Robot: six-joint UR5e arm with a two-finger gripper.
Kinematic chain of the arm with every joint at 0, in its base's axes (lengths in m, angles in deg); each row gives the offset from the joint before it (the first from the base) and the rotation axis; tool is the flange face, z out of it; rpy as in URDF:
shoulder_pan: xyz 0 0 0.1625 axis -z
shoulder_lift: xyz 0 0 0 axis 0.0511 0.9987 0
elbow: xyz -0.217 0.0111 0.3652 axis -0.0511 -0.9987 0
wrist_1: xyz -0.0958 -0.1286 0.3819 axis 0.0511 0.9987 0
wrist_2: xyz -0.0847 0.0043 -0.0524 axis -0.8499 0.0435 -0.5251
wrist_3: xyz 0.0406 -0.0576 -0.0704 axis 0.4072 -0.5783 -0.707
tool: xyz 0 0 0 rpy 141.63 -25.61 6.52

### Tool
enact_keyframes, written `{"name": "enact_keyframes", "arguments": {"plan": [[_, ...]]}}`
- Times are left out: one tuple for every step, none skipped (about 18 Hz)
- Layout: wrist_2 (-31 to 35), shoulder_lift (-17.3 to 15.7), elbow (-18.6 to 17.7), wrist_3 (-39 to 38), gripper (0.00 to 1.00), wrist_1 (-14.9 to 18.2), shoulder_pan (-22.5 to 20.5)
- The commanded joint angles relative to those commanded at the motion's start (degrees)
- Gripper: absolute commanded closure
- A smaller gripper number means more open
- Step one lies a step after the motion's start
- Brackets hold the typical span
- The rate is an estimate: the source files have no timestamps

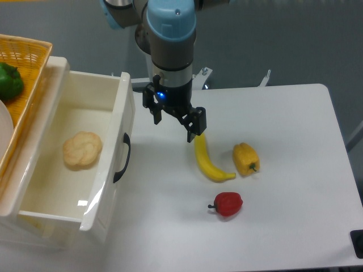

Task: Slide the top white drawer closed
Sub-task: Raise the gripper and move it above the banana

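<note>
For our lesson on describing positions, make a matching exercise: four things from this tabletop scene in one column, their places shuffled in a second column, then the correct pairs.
Things:
1. pale bumpy bread roll
2. curved yellow banana
3. glossy red pepper
4. green pepper

Places:
A. in the woven basket
B. inside the open top white drawer
C. on the table, nearest the camera
D. on the table, just under the black gripper

Pairs: 1-B, 2-D, 3-C, 4-A
</note>
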Motion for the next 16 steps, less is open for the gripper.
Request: {"name": "enact_keyframes", "arguments": {"plan": [[0.1,0.1,-0.1,0.0,0.0,0.0,-0.1],[0.3,0.4,-0.2,-0.1,0.0,-0.2,-0.3],[0.6,0.8,-0.3,-0.2,0.0,-0.7,-0.4],[0.8,0.8,-0.4,-0.3,0.0,-1.2,-0.7],[0.8,0.8,-0.4,-0.4,0.0,-1.2,-1.2],[0.7,0.9,-0.6,-0.3,0.0,-1.3,-2.0],[0.6,0.9,-0.9,-0.2,0.0,-1.5,-2.3],[0.6,0.9,-1.1,-0.2,0.0,-1.6,-2.4],[0.6,0.9,-1.2,-0.3,0.0,-1.6,-2.5],[0.6,1.0,-1.4,-0.4,0.0,-1.5,-2.6],[0.6,1.0,-1.5,-0.7,0.0,-1.3,-2.9],[0.8,1.0,-1.5,-0.8,0.0,-1.3,-3.1],[0.8,1.1,-1.9,-0.8,0.0,-1.5,-3.1],[0.8,1.0,-2.7,-0.5,0.0,-1.6,-3.0],[1.0,1.0,-3.1,-0.4,0.0,-1.8,-2.9],[1.5,1.1,-3.3,-0.4,0.0,-1.8,-2.9]]}}
